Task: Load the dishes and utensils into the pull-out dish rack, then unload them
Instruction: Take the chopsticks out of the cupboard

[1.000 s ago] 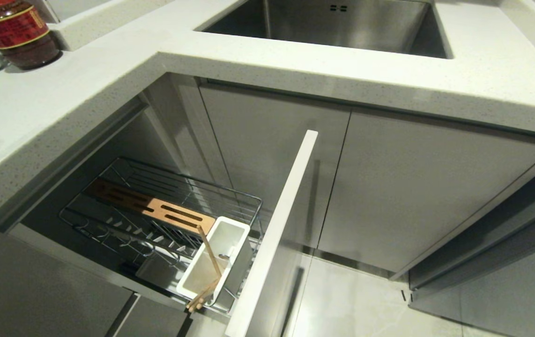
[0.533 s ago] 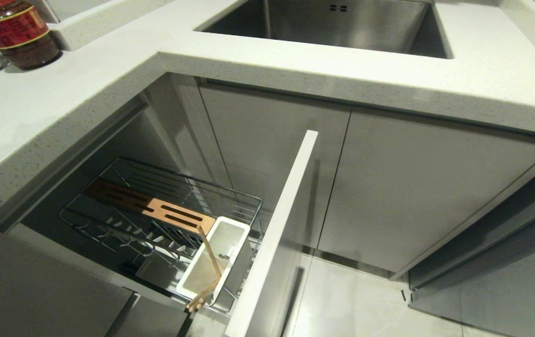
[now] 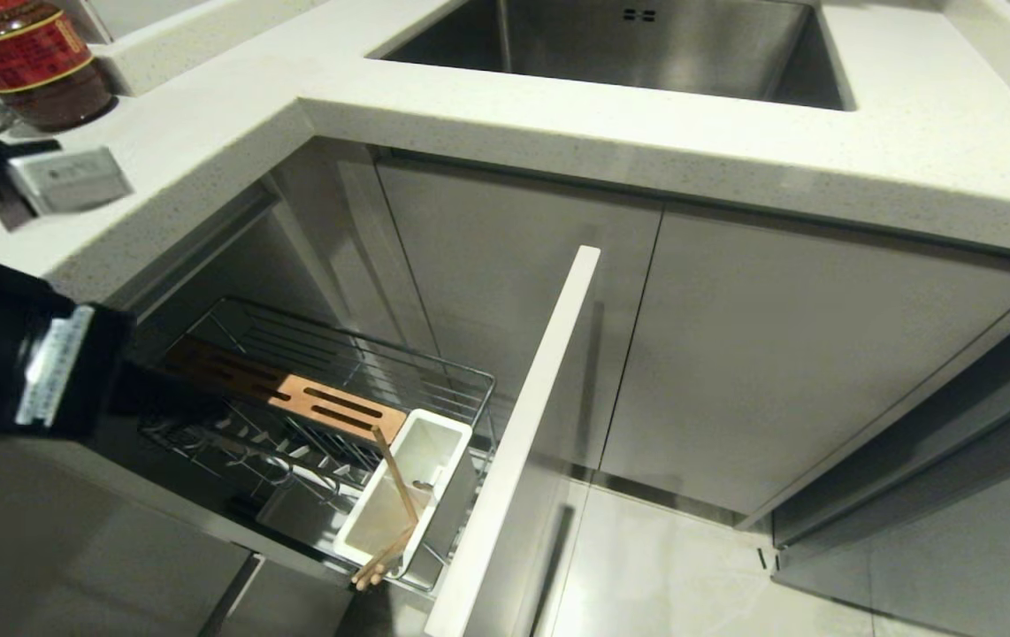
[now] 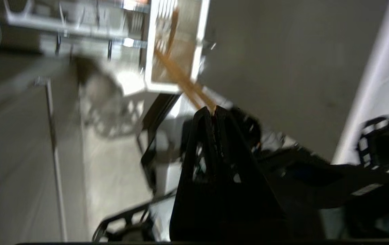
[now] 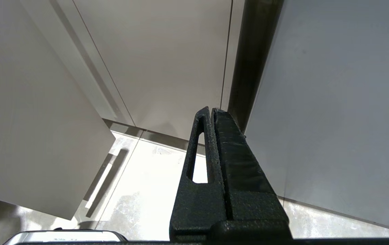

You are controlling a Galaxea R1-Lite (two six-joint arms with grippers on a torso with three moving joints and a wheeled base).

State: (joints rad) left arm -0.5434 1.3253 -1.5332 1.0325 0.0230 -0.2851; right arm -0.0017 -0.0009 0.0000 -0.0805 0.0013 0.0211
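Left hand (image 4: 213, 112) pressed shut, holding nothing, tips aimed toward chopsticks (image 4: 181, 76) just ahead. Arm entering at the left edge over the bench (image 3: 160, 150), above the rack (image 3: 319, 389). Right hand (image 5: 211, 112) also shut, parked low facing cabinet doors and floor, well apart. Rack pulled out, no dishes on its prongs. Holder (image 3: 408, 495) at the rack's near corner, against the front panel (image 3: 523, 425). Chopsticks (image 3: 390, 513) inside it, leaning, one upright-tilted, the others crossing low over the rim. Long axis running roughly toward the left hand. Fork not clearly seen.
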